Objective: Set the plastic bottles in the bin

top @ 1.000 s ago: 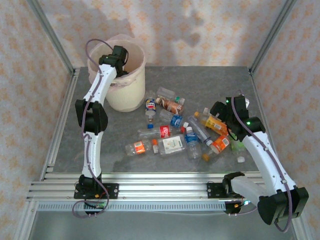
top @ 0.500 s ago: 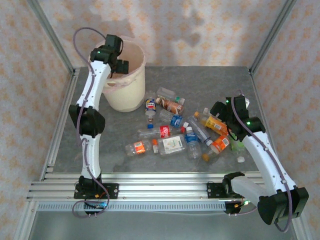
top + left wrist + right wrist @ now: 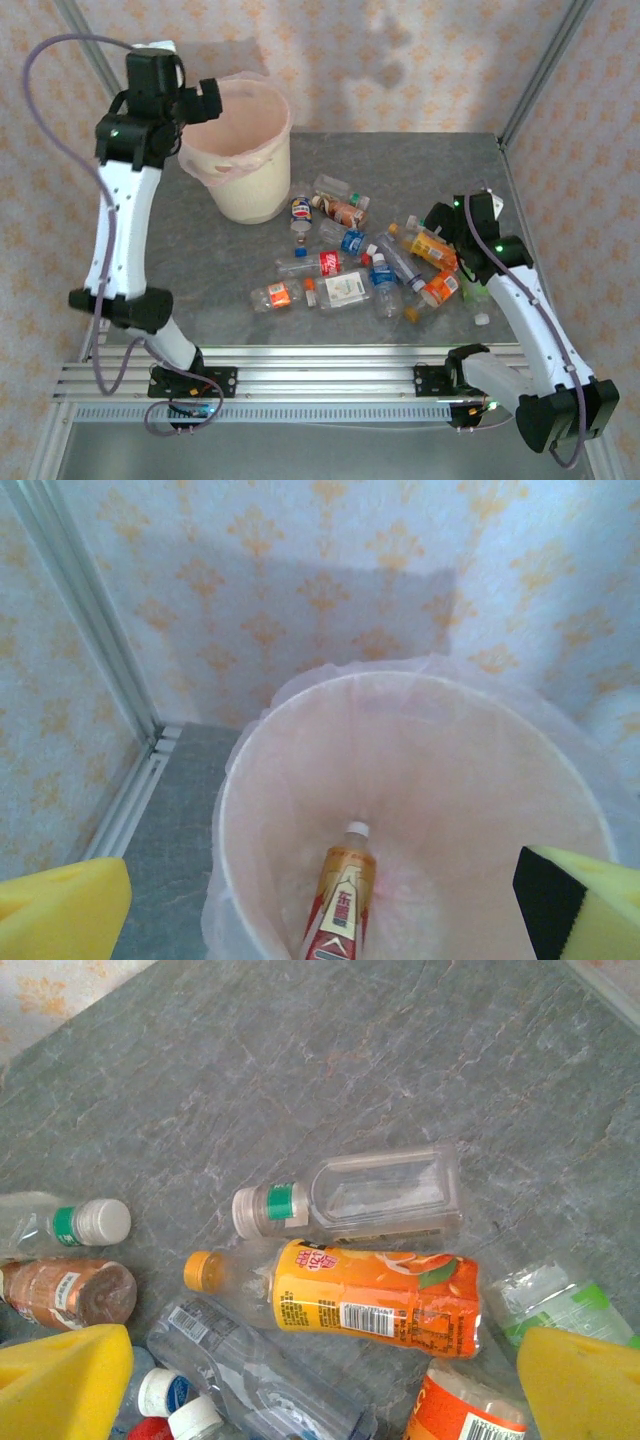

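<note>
the left gripper (image 3: 205,98) hangs high at the far-left rim of the bin (image 3: 262,160), its yellow pads (image 3: 60,910) spread wide with nothing between them. that height and aim look chosen so a bottle let go here falls straight into the mouth, not onto the rim. looking down from the left wrist, one amber bottle (image 3: 340,900) with a white cap and a red label leans inside against the thin pink bag (image 3: 250,730) that lines the bucket, so at least one item is home. the rest of the plastic bottles (image 3: 335,265) lie on their sides in a loose scatter on the grey table (image 3: 420,165), between the bin and the right arm. lying flat, they offer their round bodies across the jaws. the right gripper (image 3: 440,222) hovers well above the right end of that scatter, also fully open and holding nothing. ahead of and below its pads (image 3: 65,1380) lies an orange juice bottle (image 3: 375,1300), which touches a clear bottle with a green neck band (image 3: 370,1195). this reads as a pose readied for a pick, and the crowding means a neighbour could get nudged or pinched along with it. most of the job remains.
</note>
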`<state>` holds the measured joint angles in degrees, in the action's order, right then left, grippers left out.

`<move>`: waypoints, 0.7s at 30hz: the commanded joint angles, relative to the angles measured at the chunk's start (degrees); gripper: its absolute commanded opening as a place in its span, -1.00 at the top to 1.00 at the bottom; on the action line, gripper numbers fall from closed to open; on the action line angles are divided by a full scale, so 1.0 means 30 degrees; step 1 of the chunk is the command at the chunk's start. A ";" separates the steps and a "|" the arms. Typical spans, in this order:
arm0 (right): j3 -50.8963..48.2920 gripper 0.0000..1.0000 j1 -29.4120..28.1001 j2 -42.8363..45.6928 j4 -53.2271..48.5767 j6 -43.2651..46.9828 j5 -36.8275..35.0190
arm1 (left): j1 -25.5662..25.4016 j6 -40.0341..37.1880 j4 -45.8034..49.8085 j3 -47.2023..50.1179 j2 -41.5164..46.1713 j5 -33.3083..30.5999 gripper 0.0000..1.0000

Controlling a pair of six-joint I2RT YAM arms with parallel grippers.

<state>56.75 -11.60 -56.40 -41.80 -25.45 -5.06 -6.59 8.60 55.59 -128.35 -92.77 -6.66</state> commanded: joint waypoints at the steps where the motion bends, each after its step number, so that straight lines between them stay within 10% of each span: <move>1: 0.0281 -0.98 -0.0118 0.0700 -0.0490 0.0272 -0.1333 | 0.0146 0.0506 -0.1563 0.2534 0.1923 0.1288 -1.00; 10: -0.0282 -0.98 -0.0117 0.1281 -0.0354 0.0400 -0.2081 | -0.0185 0.1509 -0.5270 1.3039 1.0081 0.6143 -1.00; 21: -0.0534 -0.98 -0.0097 0.0767 0.0307 0.0236 -0.2179 | -0.3118 0.1504 -0.3412 2.0369 1.7451 0.5945 -0.99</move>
<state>55.77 -11.60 -53.43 -42.00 -25.08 -9.37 -14.94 12.21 42.76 -70.02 -42.70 10.26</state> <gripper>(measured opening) 0.992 0.995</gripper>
